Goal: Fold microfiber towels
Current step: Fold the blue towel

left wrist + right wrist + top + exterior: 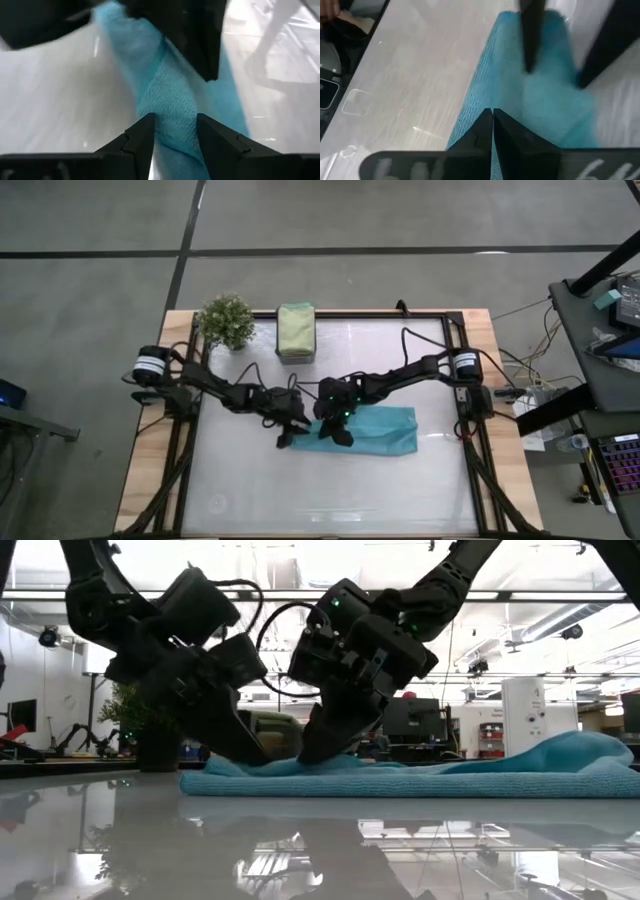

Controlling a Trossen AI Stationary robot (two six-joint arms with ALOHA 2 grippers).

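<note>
A light blue towel (380, 430) lies in a long folded strip on the white table, left to right. Its left end is bunched up. My left gripper (290, 438) is at that end and is part open about the cloth (172, 112). My right gripper (338, 437) stands just to the right of it, slanting down onto the same end, with its fingertips (492, 116) shut together. In the low view both grippers (245, 750) (320, 752) come down on the strip's left end (280, 768). The rest of the strip (450, 778) rests flat on the table. My left gripper has the towel's bunched left end (172, 125) between its two parted fingers, several layers thick. The fingers slant down from the table's left and lie along the strip. The end sits a little raised and the rest lies on the table. My right gripper has its shut tips on the towel near the long edge (479, 112) at the left end. It slants down from the right. The fingers themselves hide whether a layer is caught between them. The cloth there lies low on the table.
A stack of folded sage green towels (296, 330) sits at the table's far edge, with a small potted plant (228, 320) to its left. The table's near half (330, 495) is bare white surface. A dark frame (470, 450) runs along the table's sides.
</note>
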